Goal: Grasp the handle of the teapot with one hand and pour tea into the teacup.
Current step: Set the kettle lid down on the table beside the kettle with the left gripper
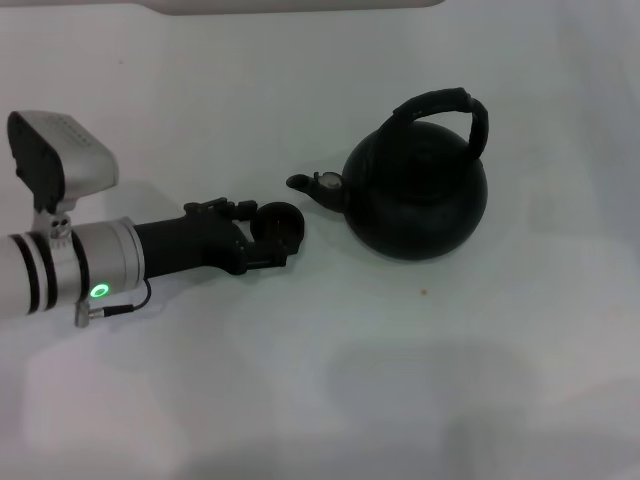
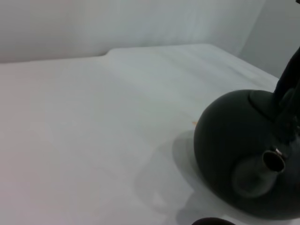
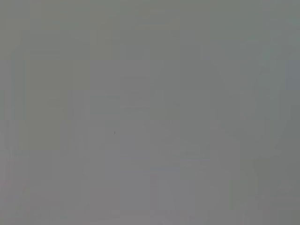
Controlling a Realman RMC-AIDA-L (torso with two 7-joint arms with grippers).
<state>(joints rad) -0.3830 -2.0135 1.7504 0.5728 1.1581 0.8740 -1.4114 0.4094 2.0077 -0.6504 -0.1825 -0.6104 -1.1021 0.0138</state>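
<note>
The teapot (image 1: 418,195) is large, round and black and stands upright on the white table, right of centre. Its spout (image 1: 318,186) points left toward the teacup. The handle (image 1: 452,106) arches over its top with nothing holding it. The small black teacup (image 1: 281,222) sits just left of the spout. My left gripper (image 1: 262,236) reaches in from the left, its fingers on both sides of the teacup and still open. The left wrist view shows the teapot (image 2: 234,140), the handle (image 2: 290,84) and the teacup's rim (image 2: 213,221). The right gripper is out of view.
The white table (image 1: 400,380) stretches on all sides, with a small brown speck (image 1: 423,292) in front of the teapot. A pale edge (image 1: 300,8) runs along the back. The right wrist view shows only plain grey.
</note>
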